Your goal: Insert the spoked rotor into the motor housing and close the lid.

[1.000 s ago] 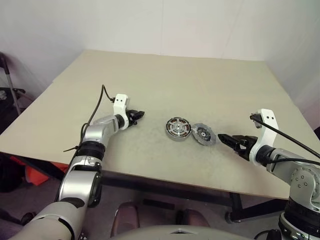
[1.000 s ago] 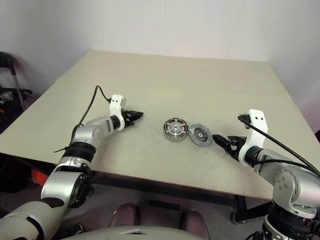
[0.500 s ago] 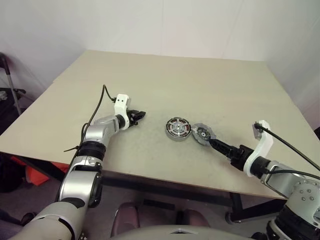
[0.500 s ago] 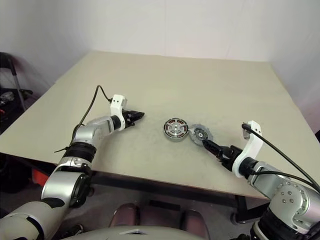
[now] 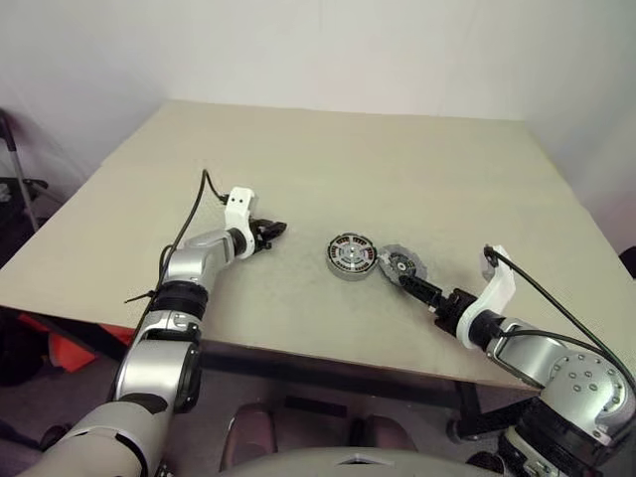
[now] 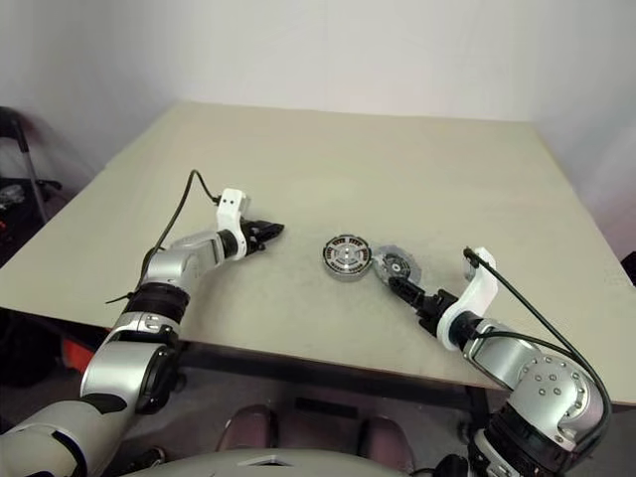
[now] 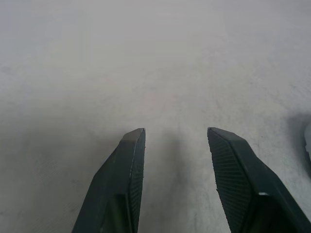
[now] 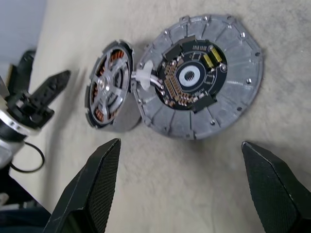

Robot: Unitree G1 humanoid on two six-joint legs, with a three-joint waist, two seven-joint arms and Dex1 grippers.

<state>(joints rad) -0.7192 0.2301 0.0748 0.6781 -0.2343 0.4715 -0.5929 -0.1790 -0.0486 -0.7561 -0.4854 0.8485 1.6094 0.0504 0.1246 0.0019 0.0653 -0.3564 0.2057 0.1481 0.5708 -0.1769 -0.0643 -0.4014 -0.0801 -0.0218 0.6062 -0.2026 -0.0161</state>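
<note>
I see the rotor (image 8: 108, 92) already seated in the housing (image 5: 351, 255) mid-desk (image 5: 328, 159); the lid (image 8: 201, 82) lies touching it, still off. My right hand (image 8: 180, 187) gapes before the lid, empty; left hand (image 7: 177, 160) half-parted, empty.

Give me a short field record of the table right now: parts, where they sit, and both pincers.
housing: on the table, spoked rotor already seated inside
lid: tilted, beside the housing on its right, one edge propped on the housing's rim
left pincer: open, empty, left of the housing
right pincer: open wide, empty, at the lid's near edge
</note>
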